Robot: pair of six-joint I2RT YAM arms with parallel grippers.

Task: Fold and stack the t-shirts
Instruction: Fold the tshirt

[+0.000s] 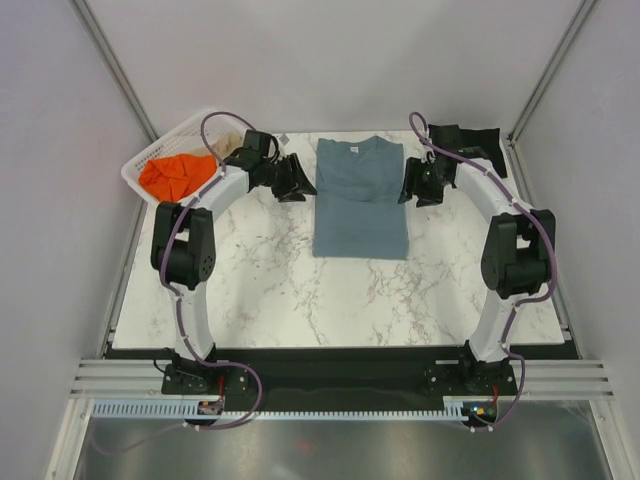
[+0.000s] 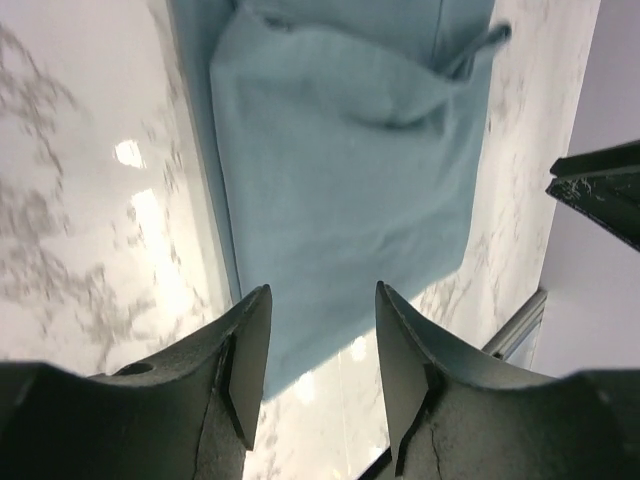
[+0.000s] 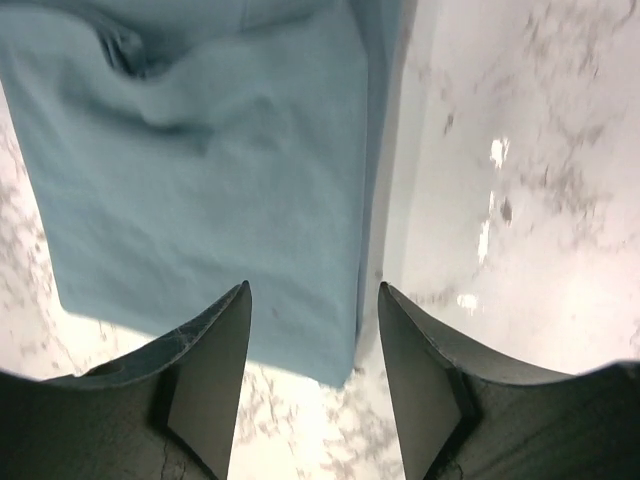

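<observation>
Top external view shows the blue-grey t-shirt (image 1: 360,200) lying flat at the far middle of the marble worktop (image 1: 260,280), its sleeves folded in so it forms a long rectangle with the collar at the far end. The left fingers (image 1: 298,182) sit just beside its left edge and the right fingers (image 1: 415,185) just beside its right edge, both about halfway along its length. Each wrist view shows its own pair spread wide with nothing between them, poised over a side edge of the cloth. An orange shirt (image 1: 178,175) lies crumpled in the white basket (image 1: 135,165) at far left; a black shirt (image 1: 472,140) lies in the far right corner.
</observation>
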